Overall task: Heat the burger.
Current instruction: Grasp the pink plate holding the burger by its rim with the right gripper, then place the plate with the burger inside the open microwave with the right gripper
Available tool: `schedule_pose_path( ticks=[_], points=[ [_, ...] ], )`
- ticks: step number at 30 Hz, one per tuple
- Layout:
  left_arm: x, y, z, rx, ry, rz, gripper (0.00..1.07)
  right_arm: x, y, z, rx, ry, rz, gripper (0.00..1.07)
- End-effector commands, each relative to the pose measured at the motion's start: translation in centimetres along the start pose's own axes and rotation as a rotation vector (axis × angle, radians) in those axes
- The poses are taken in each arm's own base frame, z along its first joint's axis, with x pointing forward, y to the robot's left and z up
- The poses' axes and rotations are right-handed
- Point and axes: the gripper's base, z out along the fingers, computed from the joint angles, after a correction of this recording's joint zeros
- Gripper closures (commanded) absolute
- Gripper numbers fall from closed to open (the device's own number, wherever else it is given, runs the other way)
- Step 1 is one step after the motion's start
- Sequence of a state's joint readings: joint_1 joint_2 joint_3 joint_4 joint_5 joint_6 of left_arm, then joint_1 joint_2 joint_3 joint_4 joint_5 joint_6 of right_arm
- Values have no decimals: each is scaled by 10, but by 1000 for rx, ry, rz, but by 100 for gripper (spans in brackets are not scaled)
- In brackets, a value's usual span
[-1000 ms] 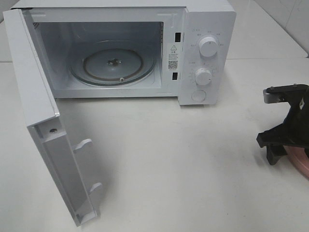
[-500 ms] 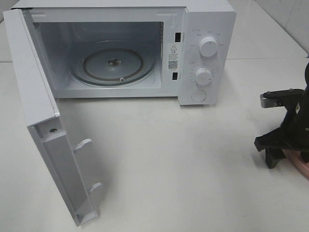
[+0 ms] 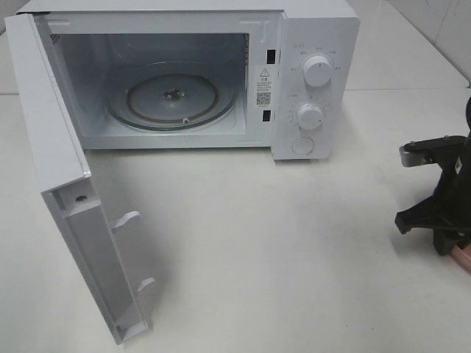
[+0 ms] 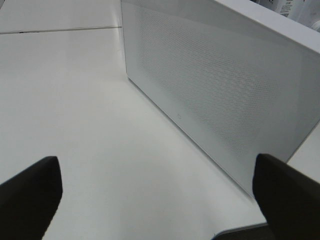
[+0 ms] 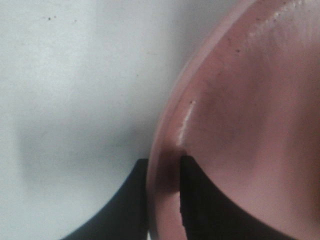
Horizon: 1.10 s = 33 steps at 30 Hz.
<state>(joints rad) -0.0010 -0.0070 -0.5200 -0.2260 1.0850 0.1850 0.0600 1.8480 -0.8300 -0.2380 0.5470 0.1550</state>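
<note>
My right pincer (image 5: 162,172) has closed its fingers on the rim of the pink plate (image 5: 250,125), edging slightly right.

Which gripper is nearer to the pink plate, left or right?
Right. The right gripper pinches the rim of the pink plate; the left gripper is open beside the microwave door, far from it.

Bright, even light — soft shadows
A faint shadow lies by the microwave door (image 3: 66,184) at seven o'clock; the pink plate (image 5: 240,125) blurs close-up.
</note>
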Motion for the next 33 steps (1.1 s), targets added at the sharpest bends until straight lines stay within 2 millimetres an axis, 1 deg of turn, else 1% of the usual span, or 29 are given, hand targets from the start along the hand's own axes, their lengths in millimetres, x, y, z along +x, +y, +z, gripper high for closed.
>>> schedule_pose_path(
  ticks=[1, 10, 12, 16, 20, 33],
  points=[
    [1, 0, -1, 4, -21, -5, 11, 0, 1, 2, -11, 2, 6, 107],
    [1, 0, -1, 4, -21, -5, 11, 0, 1, 0, -10, 1, 22, 107],
    [1, 0, -1, 4, -21, -5, 11, 0, 8, -7, -6, -16, 4, 107],
    [1, 0, -1, 4, -21, -5, 11, 2, 12, -14, 10, -25, -10, 107],
    [1, 0, -1, 4, -21, -5, 11, 4, 15, -22, 86, -28, -3, 107],
    [1, 0, -1, 4, -21, -5, 11, 10, 30, -28, 256, 5, -56, 107]
  ],
)
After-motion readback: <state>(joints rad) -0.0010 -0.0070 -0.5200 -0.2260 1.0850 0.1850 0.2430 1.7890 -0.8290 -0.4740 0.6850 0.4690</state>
